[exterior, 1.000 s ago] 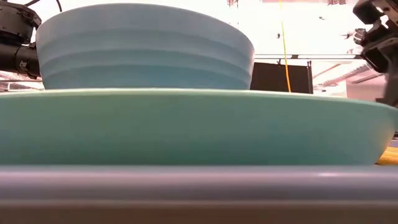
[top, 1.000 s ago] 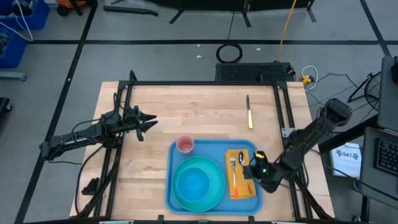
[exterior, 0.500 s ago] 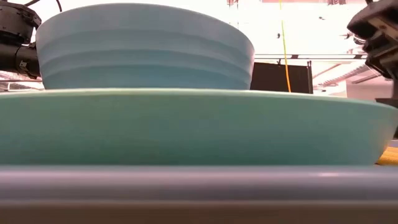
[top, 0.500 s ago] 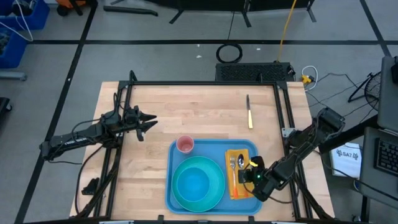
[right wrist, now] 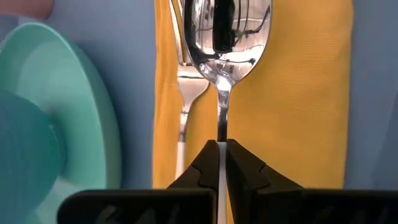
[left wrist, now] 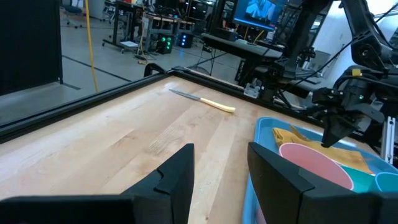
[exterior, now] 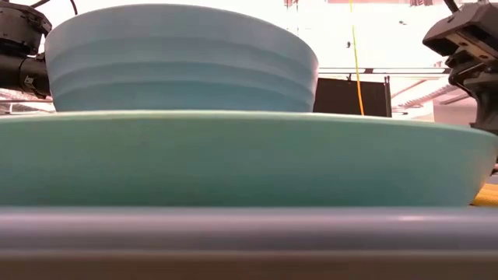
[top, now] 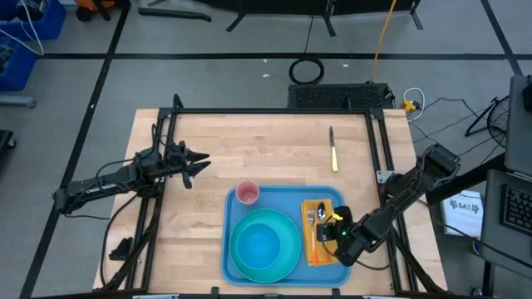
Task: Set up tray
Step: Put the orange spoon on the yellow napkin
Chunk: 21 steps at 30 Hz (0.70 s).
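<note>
The light-blue tray (top: 241, 208) lies at the table's near middle. On it are a teal plate (top: 287, 228) with a teal bowl (top: 259, 245), a pink cup (top: 247, 193) and a yellow napkin (top: 326, 249) with a fork (right wrist: 181, 93) lying on it. My right gripper (top: 334, 226) is low over the napkin, shut on a spoon (right wrist: 227, 31) beside the fork. My left gripper (top: 202, 162) is open and empty over the table's left part, away from the tray. A yellow-handled knife (top: 333, 151) lies on the bare table at the far right. My right gripper pinches the spoon's thin handle (right wrist: 221, 127), just behind the spoon's bowl, between its two fingertips (right wrist: 208, 158). The fingers come slanting down from the table's near right and lie along the handle. The spoon's bowl points toward the far edge over the napkin; whether it rests there I cannot tell.
Black rails (top: 378, 149) frame the table's left, far and right sides. Bare wood (top: 266, 149) lies between the tray and the far rail. In the low view the plate (exterior: 233, 159) and bowl (exterior: 179, 58) fill the picture.
My right gripper has moved a little toward the table's near edge and left, lower over the napkin, staying shut on the spoon.
</note>
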Tool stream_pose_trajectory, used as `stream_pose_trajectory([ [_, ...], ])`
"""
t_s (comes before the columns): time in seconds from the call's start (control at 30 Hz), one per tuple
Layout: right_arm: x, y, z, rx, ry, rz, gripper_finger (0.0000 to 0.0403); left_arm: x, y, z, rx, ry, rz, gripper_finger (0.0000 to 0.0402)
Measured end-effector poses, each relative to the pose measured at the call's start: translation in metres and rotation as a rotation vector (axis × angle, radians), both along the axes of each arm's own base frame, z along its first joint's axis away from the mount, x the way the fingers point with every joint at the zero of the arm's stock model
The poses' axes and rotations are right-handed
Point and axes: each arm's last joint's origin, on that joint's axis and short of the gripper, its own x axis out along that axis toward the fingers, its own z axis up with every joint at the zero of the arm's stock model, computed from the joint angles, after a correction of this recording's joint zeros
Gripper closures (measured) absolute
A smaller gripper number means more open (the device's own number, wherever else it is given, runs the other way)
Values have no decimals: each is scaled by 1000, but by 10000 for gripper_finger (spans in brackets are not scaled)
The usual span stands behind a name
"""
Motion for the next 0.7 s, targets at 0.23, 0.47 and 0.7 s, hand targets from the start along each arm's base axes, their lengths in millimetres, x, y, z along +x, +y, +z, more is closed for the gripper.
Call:
stream_pose_trajectory([
  [0.23, 5, 5, -12, 10, 11, 5, 403, 0, 0, 0, 0, 0, 0, 249],
  [0.47, 9, 5, -17, 3, 8, 14, 403, 0, 0, 0, 0, 1, -1, 249],
  [0.7, 8, 4, -17, -5, 18, -2, 403, 0, 0, 0, 0, 0, 0, 249],
])
